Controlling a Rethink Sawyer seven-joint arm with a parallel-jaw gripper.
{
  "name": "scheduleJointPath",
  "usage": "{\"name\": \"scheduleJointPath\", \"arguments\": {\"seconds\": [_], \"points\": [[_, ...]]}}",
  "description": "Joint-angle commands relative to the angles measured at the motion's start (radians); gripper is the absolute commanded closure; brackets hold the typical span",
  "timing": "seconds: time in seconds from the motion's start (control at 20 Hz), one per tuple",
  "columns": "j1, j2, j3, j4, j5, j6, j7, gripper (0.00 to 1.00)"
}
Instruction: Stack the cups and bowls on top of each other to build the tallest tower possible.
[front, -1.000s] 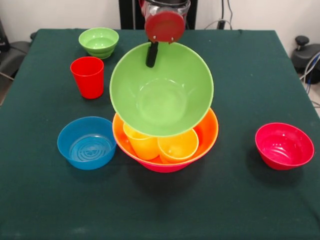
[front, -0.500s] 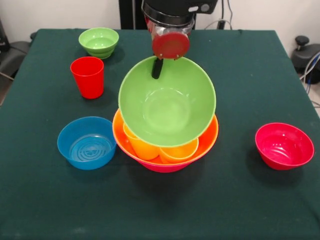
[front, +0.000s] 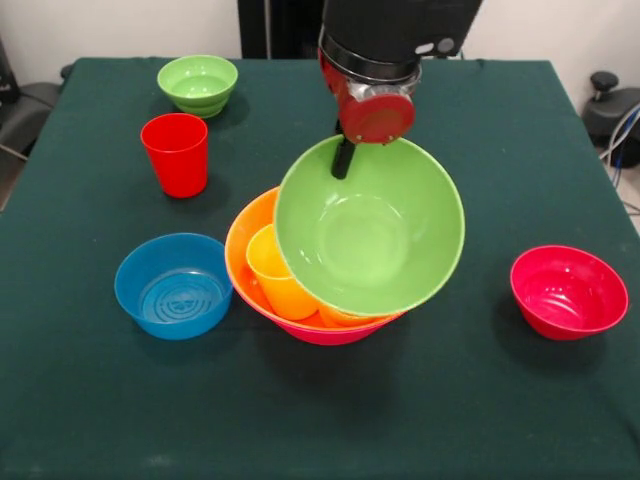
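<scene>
**Green bowl held over tower**

Gripper (front: 345, 160) clamped on far rim of med-large green bowl (front: 370, 228), tilted, overlapping the tower's orange bowl (front: 243, 235) w/ yellow cup (front: 276, 270) inside. Relative to tower: blue bowl (front: 172, 285) just left, red bowl (front: 568, 292) well right, red cup (front: 176, 153) & small green bowl (front: 198, 84) behind-left.

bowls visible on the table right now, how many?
6: small green bowl far left, blue bowl, red bowl, large green bowl tilted over the orange bowl, which nests in the pink bowl. More could be hidden underneath.
</scene>
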Motion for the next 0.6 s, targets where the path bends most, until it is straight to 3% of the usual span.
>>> {"name": "scheduleJointPath", "arguments": {"seconds": [0.05, 0.35, 0.6], "points": [[0.021, 0.039, 0.088, -0.079, -0.033, 0.041, 0.052, 1.00], [0.012, 0.036, 0.088, -0.081, -0.038, 0.038, 0.026, 1.00], [-0.002, 0.014, 0.106, -0.021, -0.045, -0.023, -0.012, 1.00]]}}
